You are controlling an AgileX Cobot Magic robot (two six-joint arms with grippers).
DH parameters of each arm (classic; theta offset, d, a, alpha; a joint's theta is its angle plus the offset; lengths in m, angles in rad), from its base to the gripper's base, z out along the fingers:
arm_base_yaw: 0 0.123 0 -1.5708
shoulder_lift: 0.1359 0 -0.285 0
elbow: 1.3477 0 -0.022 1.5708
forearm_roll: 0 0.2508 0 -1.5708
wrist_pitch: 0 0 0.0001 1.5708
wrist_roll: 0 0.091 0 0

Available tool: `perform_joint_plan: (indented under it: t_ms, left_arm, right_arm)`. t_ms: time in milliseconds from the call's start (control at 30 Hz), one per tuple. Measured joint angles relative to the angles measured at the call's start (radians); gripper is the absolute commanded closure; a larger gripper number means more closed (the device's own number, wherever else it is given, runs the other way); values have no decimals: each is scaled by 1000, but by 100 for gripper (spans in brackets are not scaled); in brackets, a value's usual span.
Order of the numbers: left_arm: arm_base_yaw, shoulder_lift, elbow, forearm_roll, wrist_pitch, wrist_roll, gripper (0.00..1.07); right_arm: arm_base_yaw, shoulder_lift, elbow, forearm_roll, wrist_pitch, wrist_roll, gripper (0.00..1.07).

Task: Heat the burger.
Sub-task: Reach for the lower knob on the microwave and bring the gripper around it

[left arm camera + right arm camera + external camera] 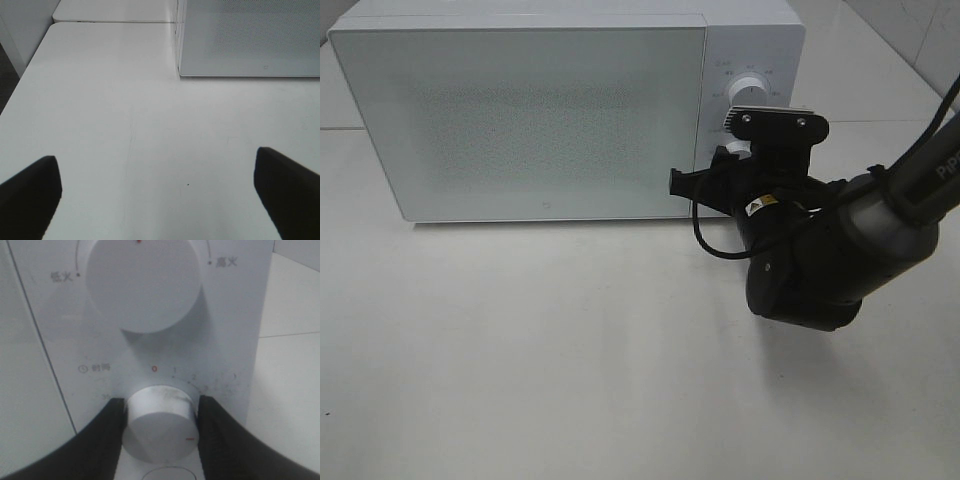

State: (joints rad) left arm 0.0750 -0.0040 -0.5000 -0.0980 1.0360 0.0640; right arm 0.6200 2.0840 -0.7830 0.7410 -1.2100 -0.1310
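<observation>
From up high, the microwave sits shut and the burger is nowhere to be seen; I'd guess it is inside, though the frosted front hides that. The right gripper is pushed up against the lower part of the control panel, so it is by far the nearer arm. The left wrist view shows the left gripper spread wide over bare table, holding nothing and well apart from the panel. In the right wrist view, the right gripper's fingers clasp the timer knob on both flanks. The knob's axis points straight out at the pincer, so the next move looks like a twist about that axis. The power knob beside it is untouched.
</observation>
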Motion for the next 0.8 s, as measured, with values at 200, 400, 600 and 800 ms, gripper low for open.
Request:
perform_joint_plan:
  t_ms: [200, 400, 600, 800]
  left_arm:
    - [0, 0, 0, 0, 0, 0, 9]
    - [0, 0, 0, 0, 0, 0, 9]
    - [0, 0, 0, 0, 0, 0, 9]
    - [0, 0, 0, 0, 0, 0, 9]
  right_arm:
    - [-1, 0, 0, -8, 0, 249, 98]
    - [-2, 0, 2, -12, -1, 509, 98]
    - [-2, 2, 3, -12, -1, 735, 98]
    - [-5, 3, 3, -18, -3, 959, 98]
